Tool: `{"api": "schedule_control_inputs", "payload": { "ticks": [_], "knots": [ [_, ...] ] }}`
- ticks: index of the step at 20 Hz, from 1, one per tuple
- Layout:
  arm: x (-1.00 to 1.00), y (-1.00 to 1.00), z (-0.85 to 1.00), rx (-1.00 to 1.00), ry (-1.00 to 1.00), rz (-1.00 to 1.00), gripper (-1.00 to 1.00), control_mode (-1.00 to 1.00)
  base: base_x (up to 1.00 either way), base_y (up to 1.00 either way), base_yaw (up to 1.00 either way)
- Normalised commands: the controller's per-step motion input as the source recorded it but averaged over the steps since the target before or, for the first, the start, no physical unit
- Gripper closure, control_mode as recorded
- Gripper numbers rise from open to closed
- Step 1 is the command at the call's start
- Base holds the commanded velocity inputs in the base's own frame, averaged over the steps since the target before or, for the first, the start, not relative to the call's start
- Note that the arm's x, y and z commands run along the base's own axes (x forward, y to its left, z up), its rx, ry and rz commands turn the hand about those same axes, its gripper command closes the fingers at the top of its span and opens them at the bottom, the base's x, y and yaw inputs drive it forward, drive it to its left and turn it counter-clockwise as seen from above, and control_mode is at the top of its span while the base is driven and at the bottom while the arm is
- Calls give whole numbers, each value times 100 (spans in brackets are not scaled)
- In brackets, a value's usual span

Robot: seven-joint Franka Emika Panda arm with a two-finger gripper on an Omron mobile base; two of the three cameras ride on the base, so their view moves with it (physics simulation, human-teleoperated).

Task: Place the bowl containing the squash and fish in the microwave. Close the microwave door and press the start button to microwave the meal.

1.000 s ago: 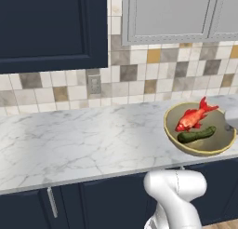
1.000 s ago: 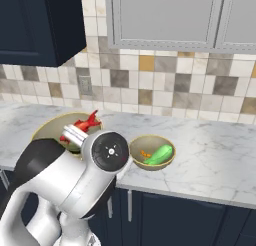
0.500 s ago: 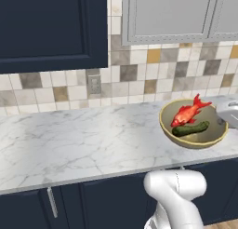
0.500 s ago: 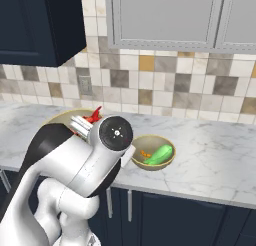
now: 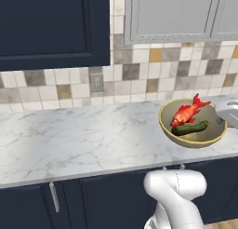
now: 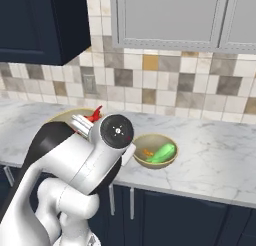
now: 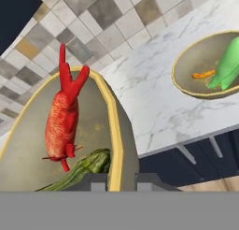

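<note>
The tan-olive bowl (image 5: 193,130) hangs just above the marble counter (image 5: 83,139) at the right, tipped slightly. In it lie the red fish (image 5: 187,112) and the dark green squash (image 5: 189,128). My gripper (image 5: 227,116) is shut on its right rim. In the hand view the bowl's (image 7: 116,131) rim runs down between my fingertips, with the gripper (image 7: 122,182) shut on it; the fish (image 7: 63,121) and squash (image 7: 86,166) lie to its left. From the right base view my arm hides most of the bowl (image 6: 62,116). The microwave and its door are out of view.
A second tan bowl (image 6: 145,160) holding a bright green item stands on the counter to the right of my arm. A tiled backsplash (image 5: 139,79) with an outlet (image 5: 96,83) backs the counter. Wall cabinets hang above and dark blue cabinets sit below.
The bowl has risen a little off the counter and drifted left and away from the front edge, held the whole time. My arm's upper joints have swung up with it.
</note>
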Motion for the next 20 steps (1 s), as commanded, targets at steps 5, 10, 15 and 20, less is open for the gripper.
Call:
{"api": "schedule_control_inputs", "payload": {
  "ticks": [5, 10, 15, 20],
  "knots": [
    [0, 0, 0, 0, 0, 0, 100, 100, -47, -3, -8],
    [0, 0, 0, 0, 0, 0, 100, 100, -38, -8, -72],
    [0, 0, 0, 0, 0, 0, 100, 100, -48, 0, -77],
    [0, 0, 0, 0, 0, 0, 100, 100, -79, 0, -54]
  ]
}}
